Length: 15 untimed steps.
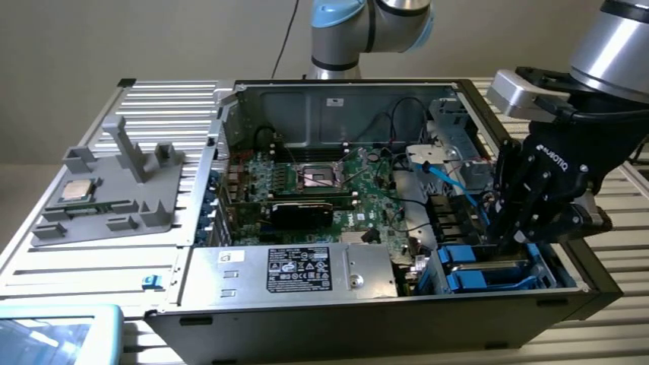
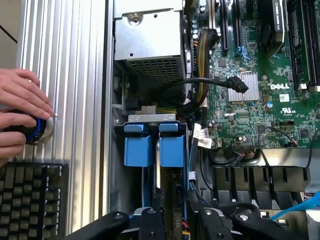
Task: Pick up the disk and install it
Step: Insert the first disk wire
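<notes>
The arm (image 1: 609,53) is reaching down into the open PC case (image 1: 304,103), right at the drive bay (image 1: 457,270) in the near corner on the exterior view's right. The jaws are sitting partway open, with a clear gap between the black fingers (image 2: 151,220), and as far as I can see they aren't gripping anything.

The disk (image 2: 171,150) is standing on edge in the bay with its blue carrier end showing, lined up with the gap between the jaws. A second blue carrier (image 2: 137,150) is sitting just beside it. I can't tell whether a finger is brushing the disk.

Elsewhere in the case, the motherboard (image 1: 324,179) is lying exposed in the middle. The power supply (image 1: 294,270) with the black-and-white label is sitting along the near edge.

Out on the slatted tabletop (image 1: 152,99), on the exterior view's left, a grey fixture (image 1: 132,182) is carrying a CPU chip (image 1: 79,190).

A person's hand (image 2: 20,107) is resting on a round knob (image 2: 39,131) with a blue ring, with a keyboard (image 2: 30,200) just beside it.
</notes>
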Each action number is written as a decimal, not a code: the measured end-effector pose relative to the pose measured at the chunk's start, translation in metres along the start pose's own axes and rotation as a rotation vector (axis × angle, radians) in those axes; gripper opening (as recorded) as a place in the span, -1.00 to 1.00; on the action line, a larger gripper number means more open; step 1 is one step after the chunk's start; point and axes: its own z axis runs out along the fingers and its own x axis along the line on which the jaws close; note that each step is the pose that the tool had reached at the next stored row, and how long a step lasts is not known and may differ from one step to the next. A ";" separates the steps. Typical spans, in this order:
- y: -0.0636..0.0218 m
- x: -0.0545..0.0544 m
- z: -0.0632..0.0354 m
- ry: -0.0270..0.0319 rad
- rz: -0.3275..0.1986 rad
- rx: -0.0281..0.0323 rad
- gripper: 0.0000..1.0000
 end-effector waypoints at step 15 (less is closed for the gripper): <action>0.0028 -0.002 -0.0434 0.0829 0.012 0.0025 -0.38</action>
